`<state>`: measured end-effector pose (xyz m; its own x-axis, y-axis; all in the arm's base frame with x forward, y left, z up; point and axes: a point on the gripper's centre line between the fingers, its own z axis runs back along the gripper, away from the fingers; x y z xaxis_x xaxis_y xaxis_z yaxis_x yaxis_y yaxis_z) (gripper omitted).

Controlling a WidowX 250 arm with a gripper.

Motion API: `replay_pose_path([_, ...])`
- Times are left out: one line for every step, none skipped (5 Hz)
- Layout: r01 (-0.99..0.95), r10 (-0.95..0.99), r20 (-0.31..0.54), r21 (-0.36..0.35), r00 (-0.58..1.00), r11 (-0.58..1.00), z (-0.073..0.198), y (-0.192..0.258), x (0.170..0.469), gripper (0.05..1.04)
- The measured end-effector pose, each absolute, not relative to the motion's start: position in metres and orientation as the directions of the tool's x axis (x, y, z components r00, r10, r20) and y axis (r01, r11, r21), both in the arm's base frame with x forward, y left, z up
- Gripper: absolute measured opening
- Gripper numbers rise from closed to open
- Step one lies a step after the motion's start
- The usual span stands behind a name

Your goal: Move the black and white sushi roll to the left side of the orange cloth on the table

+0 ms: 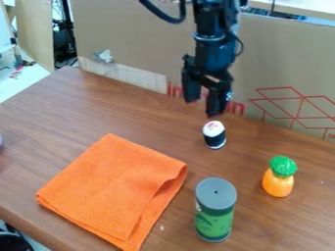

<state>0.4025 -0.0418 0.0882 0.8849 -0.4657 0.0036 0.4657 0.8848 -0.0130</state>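
right by the tool (204, 101), a small black-and-white toy (214, 135) was seen upright on the far part of the tabletop (137, 112). the tool was held open just above it in the view, fingers parted, nothing gripped! nearer the camera, a green canister (214, 218) with a grey lid was stood upright, flanked by a toy pineapple (278, 182) at right and a folded orange cloth (114, 188) at left. behind, brown cardboard (137, 39) was set up.
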Motion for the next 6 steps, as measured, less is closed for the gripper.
replay_pose_path([0.489, -0.489, -0.049, -0.017, 0.871, 0.872, 0.077, -0.049, 0.404, 1.001])
replay_pose_path([0.516, -0.519, -0.077, -0.053, 0.851, 0.855, 0.071, -0.052, 0.401, 1.001])
replay_pose_path([0.527, -0.531, -0.130, -0.064, 0.837, 0.847, 0.064, -0.050, 0.402, 1.001])
replay_pose_path([0.538, -0.543, -0.154, -0.071, 0.826, 0.840, 0.054, -0.049, 0.404, 1.001])
replay_pose_path([0.555, -0.560, -0.161, -0.081, 0.813, 0.828, 0.048, -0.050, 0.406, 1.001])
replay_pose_path([0.574, -0.585, -0.138, -0.116, 0.799, 0.811, 0.048, -0.056, 0.406, 0.947])
